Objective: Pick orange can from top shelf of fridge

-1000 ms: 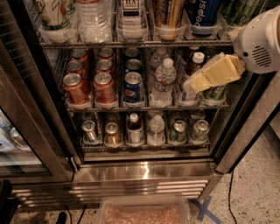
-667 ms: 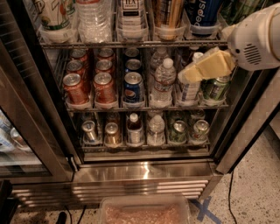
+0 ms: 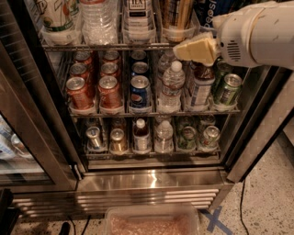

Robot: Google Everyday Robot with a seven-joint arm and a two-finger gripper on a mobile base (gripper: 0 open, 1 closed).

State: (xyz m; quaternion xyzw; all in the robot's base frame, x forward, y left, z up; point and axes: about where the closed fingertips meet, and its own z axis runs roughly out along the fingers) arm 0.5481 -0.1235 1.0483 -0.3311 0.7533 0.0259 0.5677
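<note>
Risen and slid left since a second ago, from in front of the middle rack up to the front rail of the top shelf (image 3: 105,46): the end effector (image 3: 195,49), cream-coloured, on a white arm (image 3: 259,34) reaching in from the right. Cannot tell how wide it stands. At far left, a dark-framed glass panel (image 3: 27,137) beside the fridge (image 3: 147,181) interior. Along the top shelf, in clear trays: a white and green container (image 3: 57,16), then a water bottle (image 3: 98,18), then a dark-labelled bottle (image 3: 138,13), then the orange can (image 3: 177,16), upright in its tray, just above and slightly left of the end effector. Cannot tell whether the two touch. Next right, a blue Pepsi can (image 3: 209,11), partly hidden behind the arm. On the rack below, red cans (image 3: 80,89) at left, a clear bottle (image 3: 172,82) in the middle, green cans (image 3: 227,87) at right under the arm. On the floor in front, a pale bin (image 3: 151,222).
</note>
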